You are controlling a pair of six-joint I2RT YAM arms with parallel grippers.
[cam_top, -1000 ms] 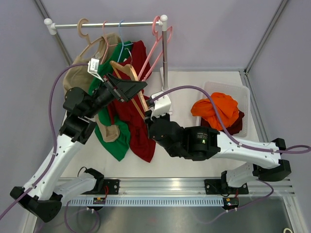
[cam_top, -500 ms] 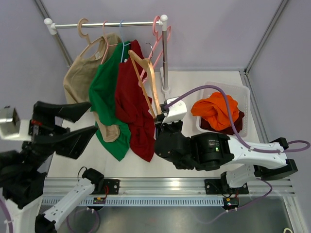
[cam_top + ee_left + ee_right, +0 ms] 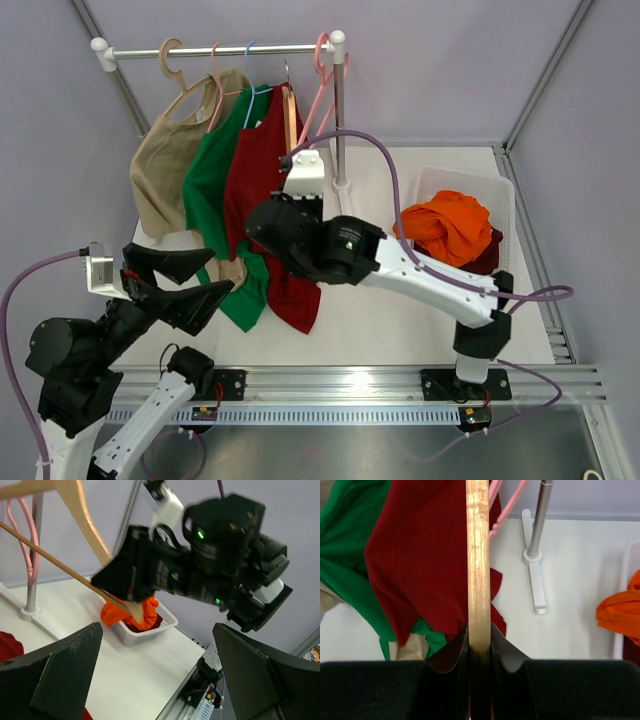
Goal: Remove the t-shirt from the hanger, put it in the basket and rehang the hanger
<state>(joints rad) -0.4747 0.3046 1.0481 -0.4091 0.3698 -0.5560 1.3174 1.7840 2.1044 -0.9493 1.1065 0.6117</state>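
A dark red t-shirt (image 3: 262, 190) hangs below the rack rail (image 3: 220, 48), beside a green shirt (image 3: 212, 180). My right gripper (image 3: 292, 160) is shut on one end of a wooden hanger (image 3: 290, 112) and holds it upright by the rail. In the right wrist view the hanger (image 3: 478, 555) runs straight up from between my jaws (image 3: 479, 640), its visible arm bare, and the red shirt (image 3: 425, 565) hangs to its left. My left gripper (image 3: 178, 285) is open and empty at the near left, apart from the clothes; it also shows in the left wrist view (image 3: 160, 680).
A tan shirt (image 3: 165, 160) hangs at the rail's left end, and pink hangers (image 3: 325, 75) at its right end by the rack post (image 3: 338, 120). A white basket (image 3: 500, 215) holding orange cloth (image 3: 448, 225) stands on the right.
My left gripper has let go among the clothes and pulled back to the near left, open. My right arm has moved the wooden hanger toward the rail.
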